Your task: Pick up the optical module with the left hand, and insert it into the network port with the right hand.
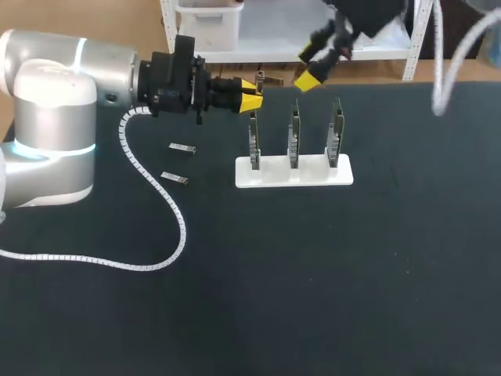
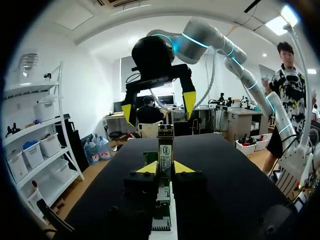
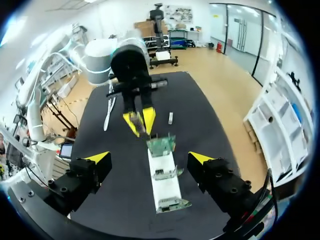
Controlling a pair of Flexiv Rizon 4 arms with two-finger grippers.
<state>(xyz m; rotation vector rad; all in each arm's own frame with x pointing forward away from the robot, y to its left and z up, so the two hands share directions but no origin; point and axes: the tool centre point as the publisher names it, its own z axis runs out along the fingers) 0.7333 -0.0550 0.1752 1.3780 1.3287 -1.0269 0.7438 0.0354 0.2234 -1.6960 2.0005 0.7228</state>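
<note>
My left gripper (image 1: pixel 252 99) hovers just above the leftmost of three upright green circuit boards (image 1: pixel 254 141) on a white rack (image 1: pixel 293 174). It is shut on a slim optical module (image 2: pixel 165 150), which sticks out ahead of the yellow fingertips (image 2: pixel 147 168). My right gripper (image 1: pixel 313 63) hangs open above the table's far edge, behind the rack, with nothing between its fingers. In the right wrist view this gripper (image 3: pixel 150 158) straddles the rack (image 3: pixel 165 185) from above, and the left gripper (image 3: pixel 140 120) shows beyond the boards. In the left wrist view the right gripper (image 2: pixel 159 107) hangs open ahead.
Two spare modules (image 1: pixel 182 148) (image 1: pixel 174 178) lie on the black table (image 1: pixel 313 274) left of the rack. The left arm's white coiled cable (image 1: pixel 149 184) loops over the table's left part.
</note>
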